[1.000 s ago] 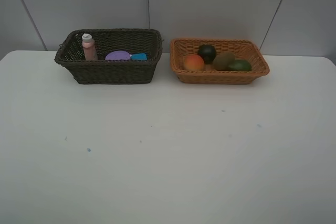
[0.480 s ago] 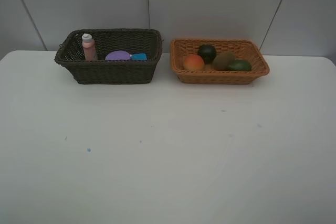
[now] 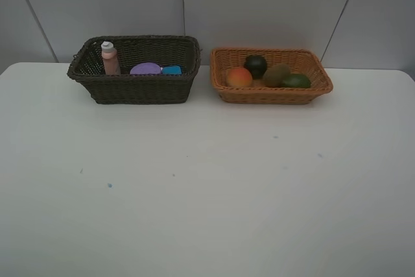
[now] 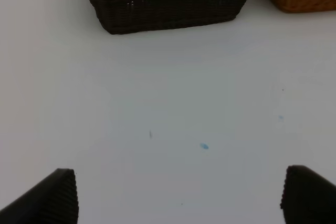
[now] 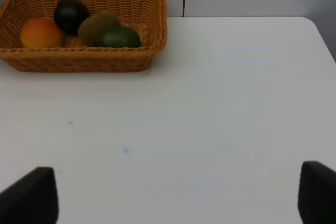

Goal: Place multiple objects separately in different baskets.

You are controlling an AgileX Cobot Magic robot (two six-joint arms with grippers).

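Note:
The dark brown basket (image 3: 96,81) stands at the back left and holds a pink white-capped bottle (image 3: 109,58), a purple-lidded jar (image 3: 145,69) and a blue eraser (image 3: 172,69). Beside it the light orange basket (image 3: 272,95) holds an orange-red fruit (image 3: 238,77), a dark mangosteen (image 3: 255,65), a brown kiwi (image 3: 276,74) and a green lime (image 3: 296,81). Neither arm shows in the high view. My left gripper (image 4: 178,195) is open over bare table, well short of the dark basket (image 4: 168,9). My right gripper (image 5: 178,198) is open, far from the orange basket (image 5: 79,59).
The white table (image 3: 207,180) carries a few small blue specks (image 3: 109,185). A grey panelled wall (image 3: 259,4) rises behind the baskets. The table's right edge (image 5: 320,38) shows in the right wrist view.

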